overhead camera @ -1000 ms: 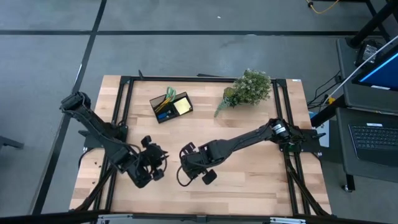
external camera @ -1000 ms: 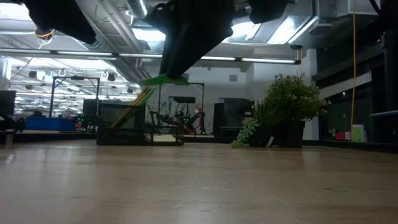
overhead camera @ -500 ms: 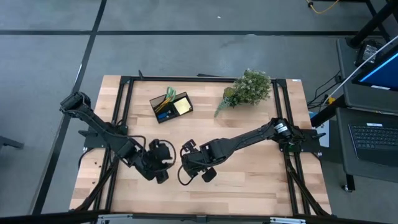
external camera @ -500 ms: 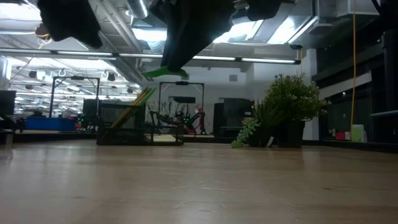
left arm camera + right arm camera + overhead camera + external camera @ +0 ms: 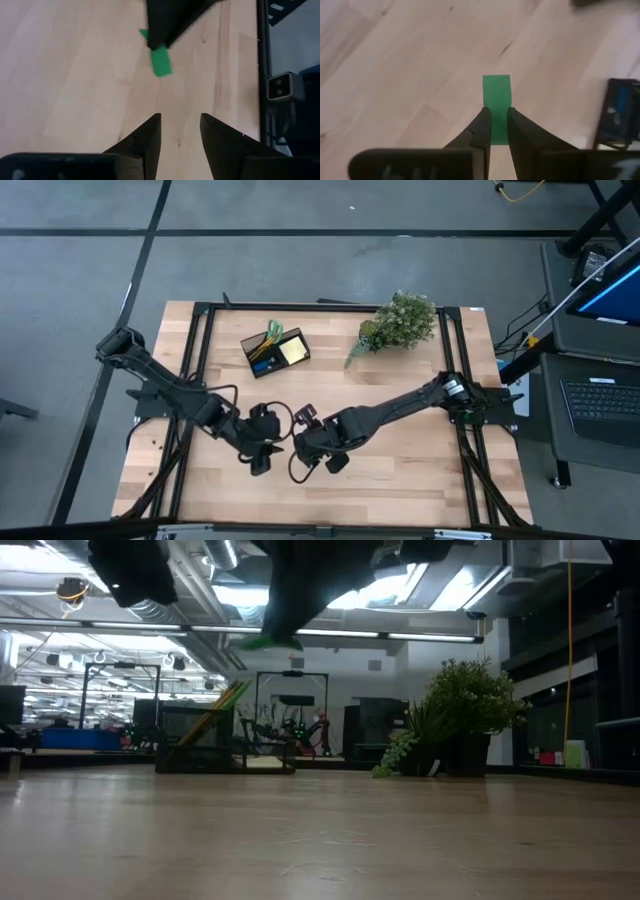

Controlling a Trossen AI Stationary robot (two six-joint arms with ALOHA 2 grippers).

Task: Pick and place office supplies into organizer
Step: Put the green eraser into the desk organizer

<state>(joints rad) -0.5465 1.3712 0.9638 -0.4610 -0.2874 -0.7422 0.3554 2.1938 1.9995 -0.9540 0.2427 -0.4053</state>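
Observation:
My right gripper (image 5: 496, 117) is shut on a small green block (image 5: 496, 92) above the middle of the wooden table, and the block (image 5: 161, 61) also shows in the left wrist view and as a green sliver (image 5: 268, 641) in the low view. My left gripper (image 5: 181, 122) stands open just to the left of it (image 5: 264, 446), pointing at the block with nothing between its fingers. The black organizer (image 5: 275, 350) stands on the table at the far left of centre, with green-handled scissors, yellow pencils and a pale yellow pad in it. My right gripper pinches the green block between its two fingers (image 5: 482, 127), on the block's two long sides at its near end (image 5: 496, 107). The rest of the block sticks out past the fingertips. The fingers slant down from the table's right. The block hangs clear of the table.
A leafy green plant (image 5: 400, 323) stands at the far right of the table. Black frame rails (image 5: 195, 340) run along the table's left and right sides. Bare wood lies between the grippers and the organizer.
My left gripper has swung toward the table's right, closing on my right gripper, and has turned to face it. The green block in my right gripper has risen a little higher above the table.

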